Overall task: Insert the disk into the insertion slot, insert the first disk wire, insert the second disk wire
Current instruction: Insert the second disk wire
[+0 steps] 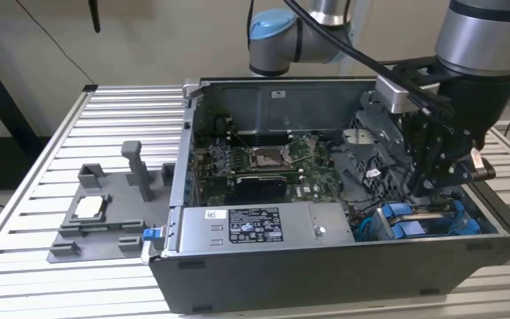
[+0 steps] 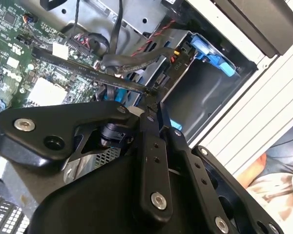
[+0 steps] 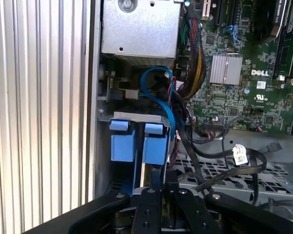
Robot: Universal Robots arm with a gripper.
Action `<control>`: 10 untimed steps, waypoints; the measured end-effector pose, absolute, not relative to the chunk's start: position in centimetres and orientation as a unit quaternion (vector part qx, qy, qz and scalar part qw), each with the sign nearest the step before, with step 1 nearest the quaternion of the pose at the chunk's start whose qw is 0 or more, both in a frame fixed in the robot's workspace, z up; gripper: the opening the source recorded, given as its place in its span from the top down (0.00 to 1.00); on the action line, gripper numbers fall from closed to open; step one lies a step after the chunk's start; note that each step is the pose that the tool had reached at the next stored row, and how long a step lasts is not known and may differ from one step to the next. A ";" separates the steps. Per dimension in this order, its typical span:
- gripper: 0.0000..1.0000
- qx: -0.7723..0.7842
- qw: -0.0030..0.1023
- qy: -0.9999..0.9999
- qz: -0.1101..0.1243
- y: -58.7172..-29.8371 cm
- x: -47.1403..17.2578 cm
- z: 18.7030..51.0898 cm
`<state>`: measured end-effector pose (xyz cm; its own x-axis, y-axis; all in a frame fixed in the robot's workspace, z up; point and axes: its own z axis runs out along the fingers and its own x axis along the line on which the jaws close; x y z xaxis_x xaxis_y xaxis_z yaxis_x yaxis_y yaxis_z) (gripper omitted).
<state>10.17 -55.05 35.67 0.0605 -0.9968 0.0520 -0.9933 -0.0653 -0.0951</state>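
Jaws reach down into the open computer case [image 1: 264, 279] on the slatted desk [image 1: 122, 113], drawn almost together right at the disk [image 3: 122, 146], whose blue carrier stands on edge in the case corner; whether they actually pinch it I cannot tell. Just beside them in the second wrist view lies the insertion slot [image 2: 200, 92], dark metal with blue fittings. Labels: a black-and-white printed sticker on the grey power-supply box [image 1: 246, 224], a small white tag [image 3: 240, 154] on a black cable [image 3: 205, 153], and white stickers on the green motherboard [image 3: 244, 102].
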 end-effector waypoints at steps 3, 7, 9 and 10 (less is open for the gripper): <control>0.84 -0.724 0.017 0.688 -0.051 -55.2 10.2 35.6; 0.84 -0.723 0.012 0.689 -0.045 -55.5 10.3 35.6; 0.84 -0.724 0.010 0.689 -0.041 -55.7 10.5 35.6; 0.84 -0.724 0.010 0.689 -0.040 -55.8 10.5 35.6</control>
<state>10.53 -55.76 35.56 0.0475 -0.9979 0.0442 -0.9964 -0.0505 -0.0688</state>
